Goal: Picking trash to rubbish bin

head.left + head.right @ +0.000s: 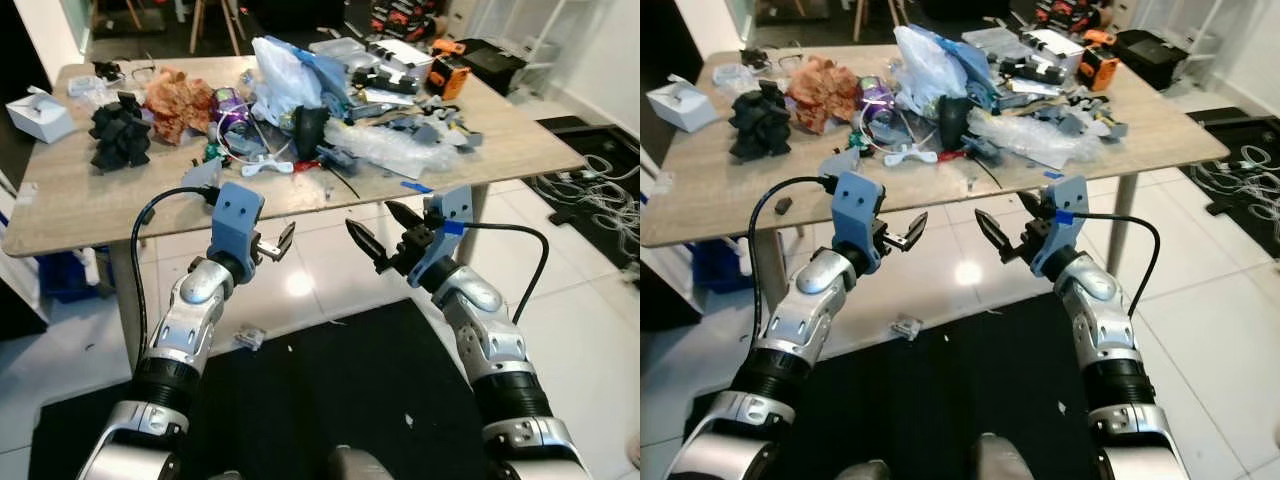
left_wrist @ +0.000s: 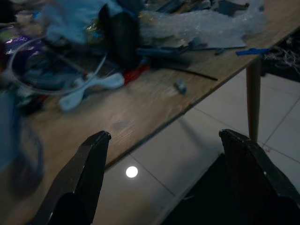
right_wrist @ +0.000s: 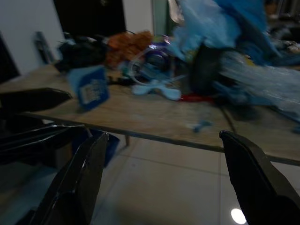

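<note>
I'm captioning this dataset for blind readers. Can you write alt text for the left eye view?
Both robot arms are raised in front of a cluttered wooden table, the left gripper and right gripper open and empty. Plastic bags, crumpled orange paper and a black crumpled object are piled on the tabletop.

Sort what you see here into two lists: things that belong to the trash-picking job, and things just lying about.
Job:
left gripper, open
right gripper, open
crumpled orange paper
plastic bags
bubble wrap

Lying about:
white box
orange tool
floor cables
</note>
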